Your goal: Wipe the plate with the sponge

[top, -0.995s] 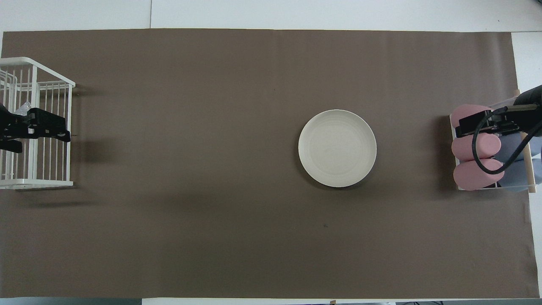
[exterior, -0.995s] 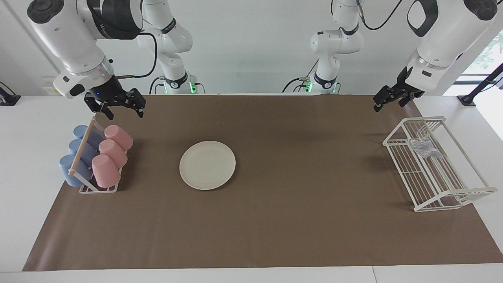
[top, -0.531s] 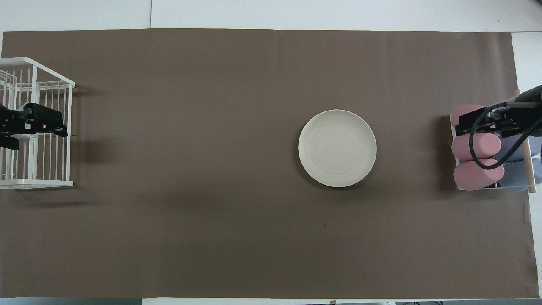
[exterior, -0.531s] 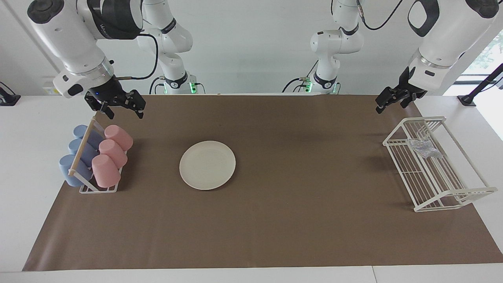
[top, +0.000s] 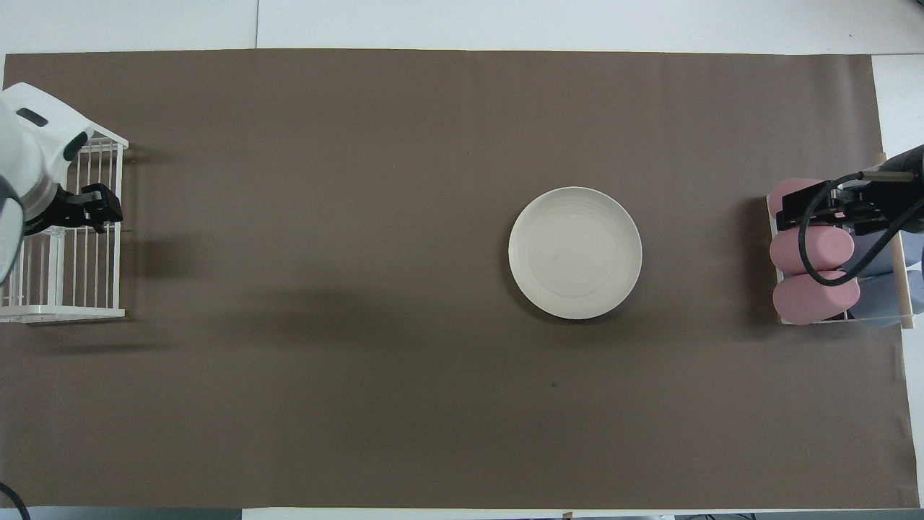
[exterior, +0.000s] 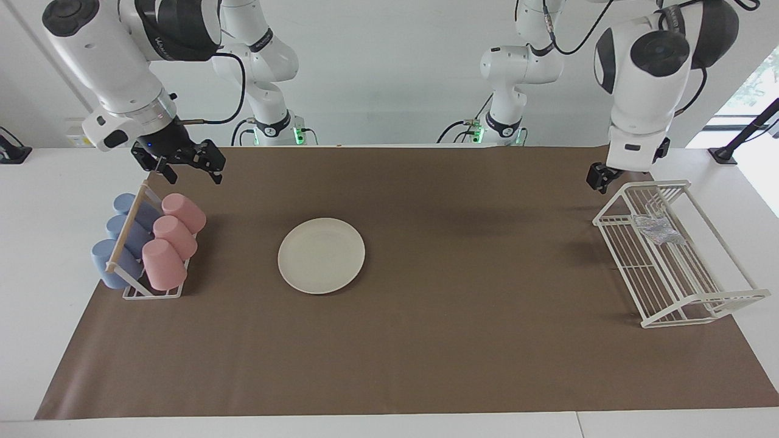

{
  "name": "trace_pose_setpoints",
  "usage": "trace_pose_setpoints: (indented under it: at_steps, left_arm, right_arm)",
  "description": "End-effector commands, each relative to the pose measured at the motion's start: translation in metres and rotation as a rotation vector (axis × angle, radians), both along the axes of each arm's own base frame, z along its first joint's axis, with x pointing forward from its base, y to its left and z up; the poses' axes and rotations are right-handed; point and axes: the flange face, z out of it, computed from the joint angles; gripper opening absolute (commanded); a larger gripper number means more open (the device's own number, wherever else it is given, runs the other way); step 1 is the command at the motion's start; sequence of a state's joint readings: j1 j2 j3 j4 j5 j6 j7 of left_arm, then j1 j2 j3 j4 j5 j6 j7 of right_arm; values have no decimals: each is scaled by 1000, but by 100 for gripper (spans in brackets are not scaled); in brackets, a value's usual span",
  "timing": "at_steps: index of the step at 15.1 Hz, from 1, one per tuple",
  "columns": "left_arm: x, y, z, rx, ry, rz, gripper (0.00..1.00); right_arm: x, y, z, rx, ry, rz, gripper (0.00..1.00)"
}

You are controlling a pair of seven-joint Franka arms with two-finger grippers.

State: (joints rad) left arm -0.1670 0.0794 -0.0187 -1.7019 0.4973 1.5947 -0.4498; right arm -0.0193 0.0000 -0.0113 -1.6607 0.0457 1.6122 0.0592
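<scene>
No legible writing on plate (exterior: 321,255)

sponge (exterior: 656,229): left arm is hiding it overhead
rack (top: 72,238): edge is cutting it off overhead
blue cups (top: 911,263): edge is cutting them off overhead

Both arms wore glossy white shells with black joint caps. Black cables looped off their wrists. The right gripper (exterior: 187,167) and left gripper (exterior: 601,178) were black; green lights glowed at both bases.
</scene>
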Motion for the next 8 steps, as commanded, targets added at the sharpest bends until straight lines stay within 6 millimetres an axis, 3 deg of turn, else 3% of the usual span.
trace_pose_setpoints:
  at_steps: [1, 6, 8]
  left_arm:
    - [25, -5, -54, 153, -14, 23, 100]
    - [55, 11, -121, 402, 1, -18, 100]
    - [60, 20, -125, 421, -3, -15, 100]
  right_arm:
    - [-1, 3, -1, -18, 14, -84, 100]
    - [0, 20, -1, -30, 19, -227, 100]
    - [0, 24, -1, -33, 20, -273, 100]
